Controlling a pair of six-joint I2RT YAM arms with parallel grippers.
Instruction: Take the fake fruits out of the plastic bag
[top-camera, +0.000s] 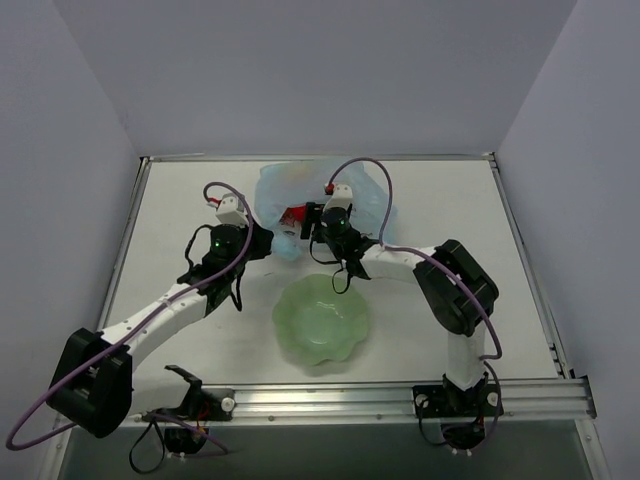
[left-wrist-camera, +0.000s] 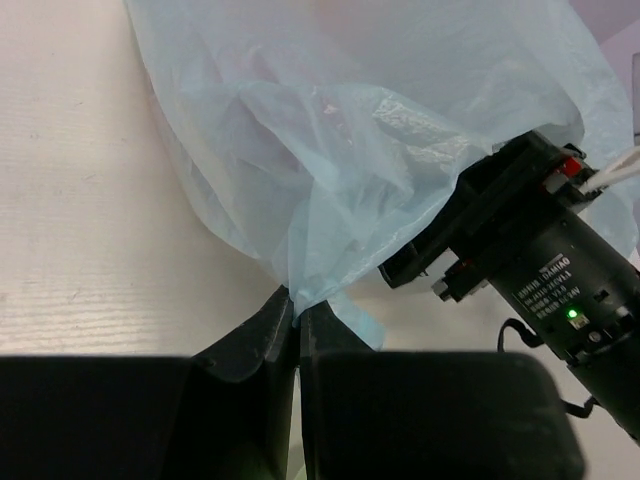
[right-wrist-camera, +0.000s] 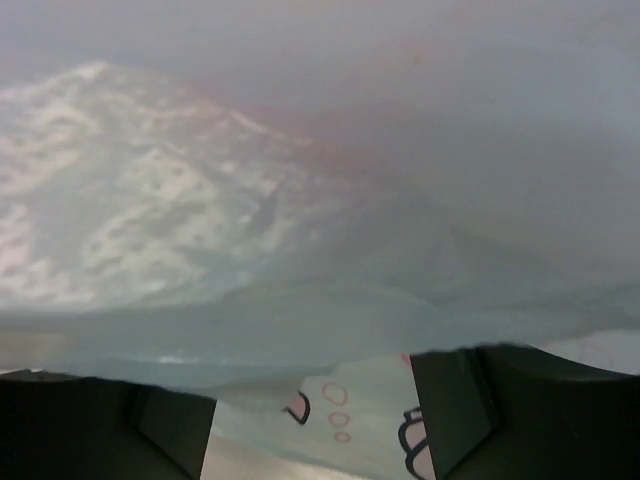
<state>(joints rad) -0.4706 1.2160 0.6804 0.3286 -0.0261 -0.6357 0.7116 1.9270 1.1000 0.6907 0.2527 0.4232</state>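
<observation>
The light-blue plastic bag (top-camera: 300, 195) lies crumpled at the back middle of the table. My left gripper (top-camera: 268, 238) is shut on the bag's near-left edge; in the left wrist view the film (left-wrist-camera: 330, 150) is pinched between the closed fingers (left-wrist-camera: 262, 335). My right gripper (top-camera: 318, 222) is open and pushed into the bag's mouth; in the right wrist view its fingers (right-wrist-camera: 480, 400) stand wide apart with bag film (right-wrist-camera: 300, 220) and printed marks filling the view. A patch of red (top-camera: 294, 215) shows in the bag opening. The fruits are otherwise hidden inside the bag.
A pale green scalloped bowl (top-camera: 322, 320) sits near the front middle, just below the right arm's forearm. The right arm's wrist (left-wrist-camera: 545, 270) crosses the left wrist view. Walls enclose the table on three sides.
</observation>
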